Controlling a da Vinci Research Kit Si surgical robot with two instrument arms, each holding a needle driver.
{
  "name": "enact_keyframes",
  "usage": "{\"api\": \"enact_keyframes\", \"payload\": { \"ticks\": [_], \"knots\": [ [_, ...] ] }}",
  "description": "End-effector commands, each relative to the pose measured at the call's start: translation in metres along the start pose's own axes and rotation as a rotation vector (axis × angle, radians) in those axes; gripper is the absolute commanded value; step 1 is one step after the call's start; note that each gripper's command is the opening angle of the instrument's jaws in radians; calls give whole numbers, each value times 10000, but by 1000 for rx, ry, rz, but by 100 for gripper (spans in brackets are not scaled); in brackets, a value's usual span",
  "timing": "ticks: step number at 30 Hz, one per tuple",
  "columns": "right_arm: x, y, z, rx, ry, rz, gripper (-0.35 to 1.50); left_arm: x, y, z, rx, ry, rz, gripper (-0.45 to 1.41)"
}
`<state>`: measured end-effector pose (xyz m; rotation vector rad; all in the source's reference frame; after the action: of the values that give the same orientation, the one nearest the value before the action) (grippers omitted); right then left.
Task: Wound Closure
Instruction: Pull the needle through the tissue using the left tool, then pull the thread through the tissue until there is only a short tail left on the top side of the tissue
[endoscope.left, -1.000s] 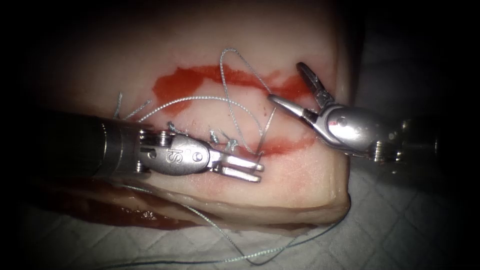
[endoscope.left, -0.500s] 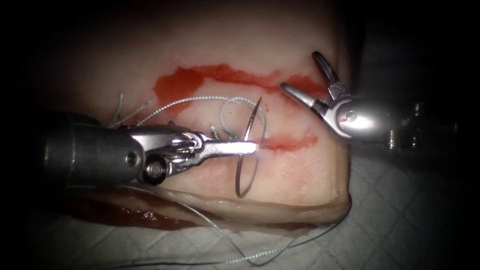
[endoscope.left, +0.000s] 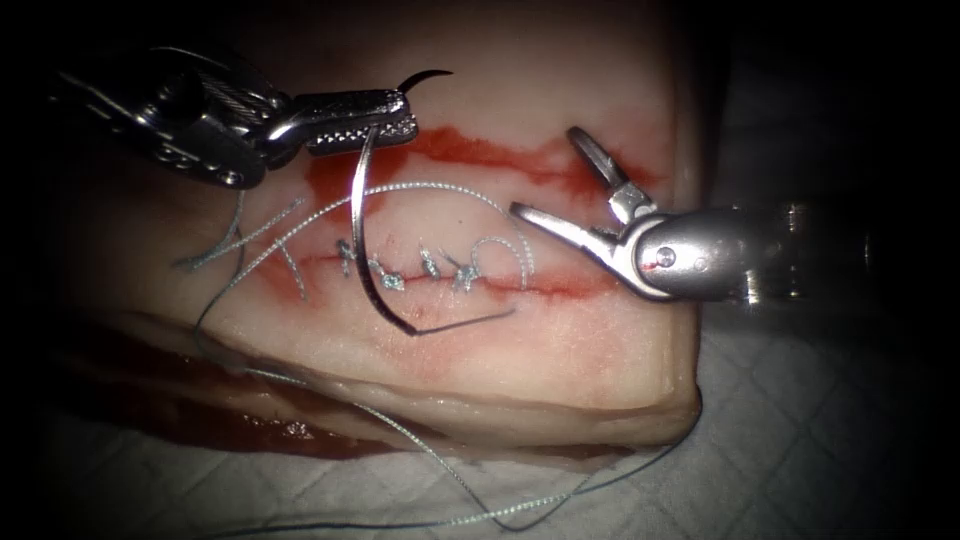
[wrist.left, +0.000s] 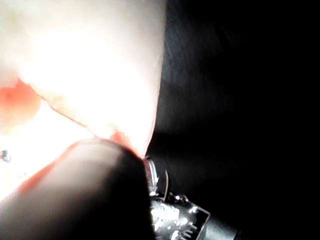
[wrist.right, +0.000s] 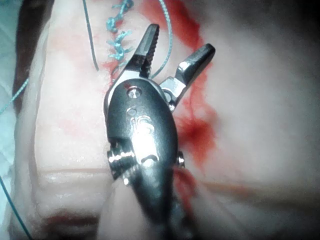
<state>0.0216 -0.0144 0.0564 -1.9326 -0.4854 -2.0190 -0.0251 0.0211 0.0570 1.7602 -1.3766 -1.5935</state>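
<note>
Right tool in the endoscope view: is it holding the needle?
No. The right tool has its jaws open and holds nothing; the left tool grips the needle near its tip, clear of the tissue.

The left pincer (endoscope.left: 385, 118) is sitting at the far left of the tissue (endoscope.left: 600, 360), gripping the needle (endoscope.left: 375, 250) hanging over the cut (endoscope.left: 560, 288); the right pincer (endoscope.left: 560, 185), spread, is sitting right.

The tissue (endoscope.left: 560, 370) is pale pink-cream, with a darker red-brown band along its lower edge. Above the cut (endoscope.left: 560, 288), a thin red line, lies a wide bright red smear of fluid (endoscope.left: 480, 152). The thread (endoscope.left: 420, 187) is pale blue-grey with a twisted, beaded texture; the knots (endoscope.left: 430, 270) on the cut match it. The needle (endoscope.left: 375, 270) is dark steel. Both tools are shiny silver, the left tool (endoscope.left: 375, 112) with cross-hatched jaws. Below the tissue, the cloth (endoscope.left: 800, 440) is white, quilted in diamonds.
</note>
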Motion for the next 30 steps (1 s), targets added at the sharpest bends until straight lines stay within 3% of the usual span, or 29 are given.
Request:
{"api": "enact_keyframes", "payload": {
  "ticks": [1, 2, 3, 4, 5, 6, 11, 14, 17, 22, 30],
  "knots": [
    [3, 10, 15, -105, -19, 9, 39, -2, 0, 7, 13, -6, 17, -45],
    [3, 13, 17, -180, -12, 17, 16, 0, -7, 11, 32, -18, 105, -45],
    [2, 19, 24, -366, 46, 43, -13, 4, -15, 17, 89, -9, 279, -45],
    [1, 20, 28, -439, 67, 26, -35, 8, -20, 21, 143, 15, 306, -45],
    [0, 25, 36, -555, 79, -5, -35, 13, -25, 27, 211, 33, 379, -45],
    [-1, 27, 39, -576, 74, -4, -35, 17, -27, 30, 236, 39, 418, -45],
    [1, 49, 42, -734, 61, -19, -35, 20, -37, 33, 255, 30, 648, -45],
    [8, 84, 34, -888, 95, 68, -35, 8, -52, 24, 262, 11, 751, -45],
    [15, 110, 24, -975, 114, 177, -35, -6, -65, 12, 260, -21, 803, -45],
    [16, 140, -7, -1012, 185, 355, -35, -36, -90, -21, 252, -63, 904, -45],
    [3, 138, -78, -953, 303, 566, -35, -81, -108, -68, 172, -164, 974, -45]
  ]
}}
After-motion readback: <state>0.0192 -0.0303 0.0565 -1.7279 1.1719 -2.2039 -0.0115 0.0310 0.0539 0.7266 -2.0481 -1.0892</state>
